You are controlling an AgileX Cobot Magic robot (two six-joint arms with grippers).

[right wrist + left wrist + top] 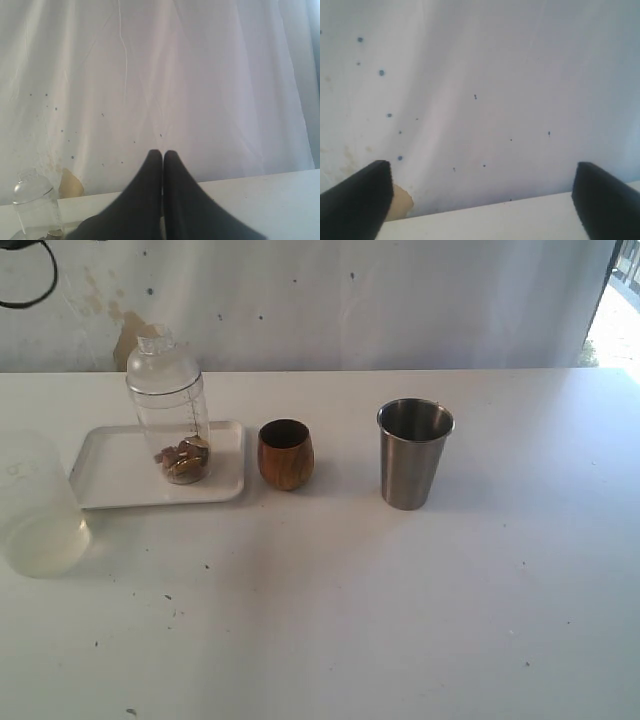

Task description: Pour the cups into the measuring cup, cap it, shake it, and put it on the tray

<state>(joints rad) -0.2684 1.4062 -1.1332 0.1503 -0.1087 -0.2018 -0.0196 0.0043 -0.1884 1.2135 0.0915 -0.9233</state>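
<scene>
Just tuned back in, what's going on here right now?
Nothing is being handled. The measuring cup stands on the tray with the cap on and brown bits at its bottom. The wooden cup and steel tumbler stand upright on the table beyond the tray's right side. The left gripper is open and empty, and the right gripper is shut on nothing.

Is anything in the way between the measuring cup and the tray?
Nothing visible does. The capped measuring cup already stands upright on the tray. The wooden cup sits beside the tray's rim, off it.
</scene>
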